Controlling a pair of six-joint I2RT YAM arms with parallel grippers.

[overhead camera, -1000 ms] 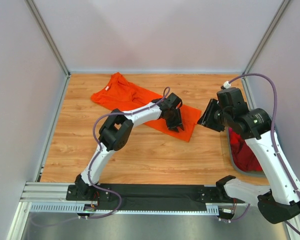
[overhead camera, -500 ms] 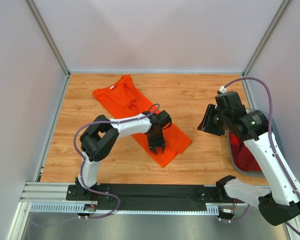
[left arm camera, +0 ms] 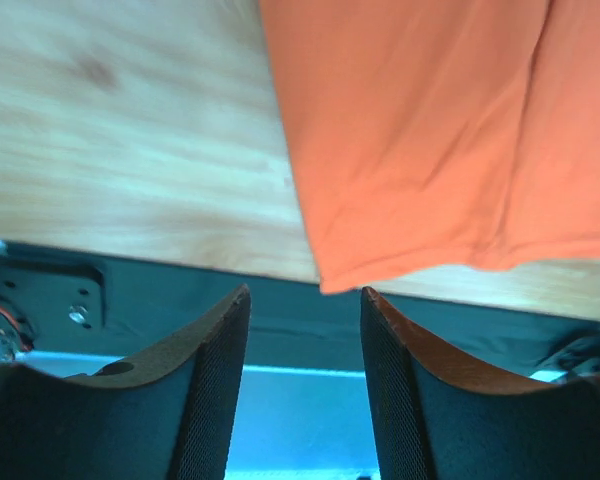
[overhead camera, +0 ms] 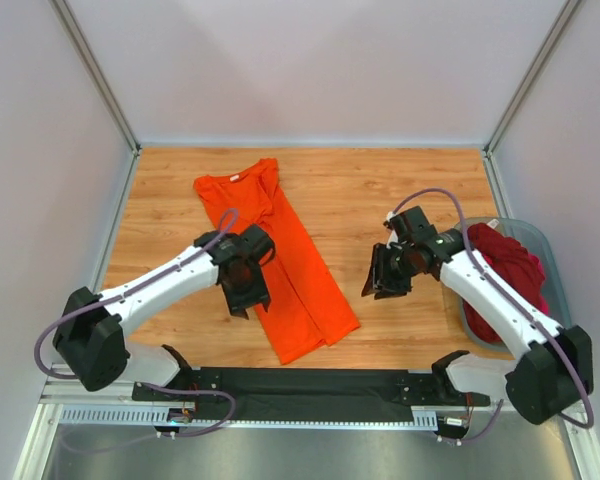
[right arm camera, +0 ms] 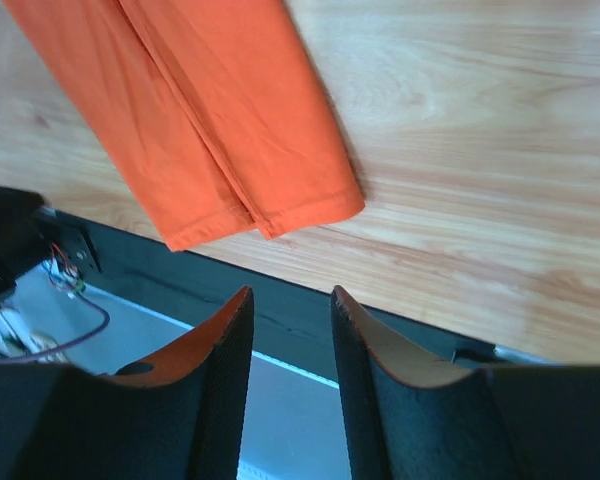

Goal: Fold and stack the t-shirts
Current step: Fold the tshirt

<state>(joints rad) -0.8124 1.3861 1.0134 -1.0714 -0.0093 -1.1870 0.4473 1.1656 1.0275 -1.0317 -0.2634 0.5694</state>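
The orange t-shirt (overhead camera: 298, 262) lies flat on the wooden table (overhead camera: 400, 190), left of centre. It is folded into a long strip with its neck far and its hem near, and a dark red t-shirt (overhead camera: 508, 268) is heaped in the grey-blue tub (overhead camera: 543, 240) at the right. The left gripper (left arm camera: 305, 300) is at the strip's left edge and the right gripper (right arm camera: 290, 300) is off to its right, each with fingers apart and nothing between them.

Tee (overhead camera: 292, 262) dragged and turned, hem now toward near bench (overhead camera: 410, 180) edge. Left fingers (left arm camera: 205, 390) widened, clear of cloth. Right fingers (right arm camera: 208, 390) descended toward centre.
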